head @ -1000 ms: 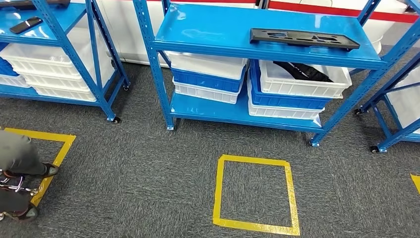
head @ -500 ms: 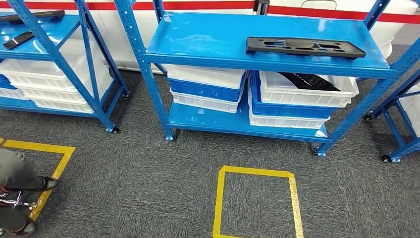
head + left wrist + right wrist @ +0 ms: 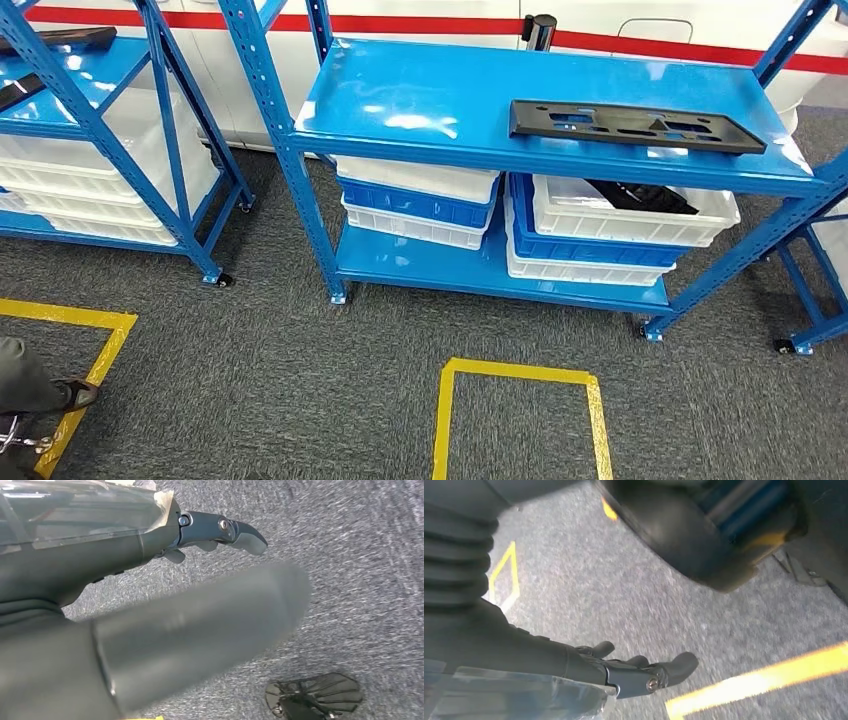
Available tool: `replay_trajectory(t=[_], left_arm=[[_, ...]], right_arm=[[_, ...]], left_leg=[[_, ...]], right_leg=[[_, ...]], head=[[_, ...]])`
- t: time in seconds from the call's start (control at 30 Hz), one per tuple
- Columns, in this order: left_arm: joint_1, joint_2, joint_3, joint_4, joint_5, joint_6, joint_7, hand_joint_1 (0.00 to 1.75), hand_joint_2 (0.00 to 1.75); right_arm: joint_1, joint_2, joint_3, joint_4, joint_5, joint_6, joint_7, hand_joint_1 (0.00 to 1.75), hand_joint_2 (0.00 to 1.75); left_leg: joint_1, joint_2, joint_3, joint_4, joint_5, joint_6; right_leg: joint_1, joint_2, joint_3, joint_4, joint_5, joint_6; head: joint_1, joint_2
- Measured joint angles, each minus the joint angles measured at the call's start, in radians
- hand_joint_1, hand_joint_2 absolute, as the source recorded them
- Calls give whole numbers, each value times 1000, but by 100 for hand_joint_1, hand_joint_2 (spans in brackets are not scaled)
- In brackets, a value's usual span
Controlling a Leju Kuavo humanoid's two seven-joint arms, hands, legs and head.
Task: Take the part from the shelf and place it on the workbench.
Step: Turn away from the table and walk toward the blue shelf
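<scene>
Part: a long, flat black part (image 3: 637, 125) with cut-out slots lies on the top level of the middle blue shelf (image 3: 430, 95), toward its right end, lengthwise along the shelf.
Left hand: the left hand (image 3: 150, 580) hangs over grey carpet, fingers (image 3: 235, 530) stretched out and apart, holding nothing.
Right hand: the right hand (image 3: 589, 665) also hangs over the carpet, fingers (image 3: 674, 667) loosely extended with nothing in them, yellow tape lines on the floor beyond it.
Lower level: white and blue bins (image 3: 420, 195) are stacked under the part's level; the top right bin (image 3: 630, 212) holds a dark object.
Floor: a yellow tape square (image 3: 520, 415) marks the grey carpet (image 3: 280, 370) near the shelf.
Left side: another blue shelf (image 3: 90, 130) with white bins stands to the left.
Person: a shoe and trouser leg (image 3: 30, 385) at the near left edge.
</scene>
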Motion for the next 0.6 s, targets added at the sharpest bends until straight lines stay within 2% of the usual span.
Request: replay_trajectory(t=[0.03, 0.07, 0.13, 0.17, 0.2, 0.23, 0.27, 0.3, 0.37, 0.6], left_arm=[[0, -1, 2, 0, -1, 1, -4, 0, 175], [0, -2, 4, 0, -2, 1, -10, 0, 175], [0, -2, 9, 0, -5, -1, -20, 0, 175], [1, -2, 10, 0, -6, -2, -23, 0, 175], [2, -2, 11, 0, -6, -3, -25, 0, 175], [2, -1, 12, 0, -7, -4, -26, 0, 175], [3, -1, 12, 0, -7, -5, -27, 0, 175], [2, 0, 13, 0, -7, -5, -28, 0, 175], [1, 0, 14, 0, -8, -5, -29, 0, 175], [-10, 1, 18, 0, -17, 4, -28, 0, 175]], right_arm=[[-2, -1, 0, 0, 5, -4, -1, 0, 175], [-4, -1, -1, 0, 11, -7, 0, 0, 175], [-3, -1, -1, 1, 21, -11, 2, 0, 175], [-3, 0, -1, 1, 23, -12, 3, 0, 175], [-3, 1, -1, 2, 24, -12, 3, 0, 175], [-4, 2, -1, 2, 24, -12, 3, 0, 175], [-6, 3, -1, 2, 25, -13, 4, 0, 175], [-7, 5, -1, 1, 26, -13, 4, 0, 175], [-8, 8, -1, 1, 29, -14, 5, 0, 175], [-17, 11, -1, 1, 36, -21, 16, 0, 175]], left_leg=[[2, -1, 12, 0, -10, -3], [5, -3, 26, 0, -21, -7], [8, -6, 54, 3, -44, -20], [7, -7, 62, 5, -55, -27], [5, -7, 67, 7, -64, -34], [3, -7, 70, 11, -74, -39], [2, -6, 69, 10, -78, -34], [1, -5, 70, 10, -81, -26], [2, -5, 72, 7, -77, -6], [5, -5, 82, -7, -78, -1]], right_leg=[[-2, 0, -19, -5, 1, 10], [-5, -1, -24, -40, 26, 24], [-13, -4, -18, -148, 125, 52], [-15, -8, -14, -187, 161, 51], [-15, -12, -11, -208, 186, 41], [-16, -15, -9, -214, 196, 26], [-17, -15, -5, -213, 197, 11], [-18, -13, -3, -214, 205, 6], [-17, -9, -2, -215, 206, 4], [-11, -1, -2, -216, 197, -9]], head=[[0, 0], [1, 0], [2, 0], [3, 0], [2, 0], [1, 0], [-1, 0], [-4, 0], [-5, 0], [-5, 0]])
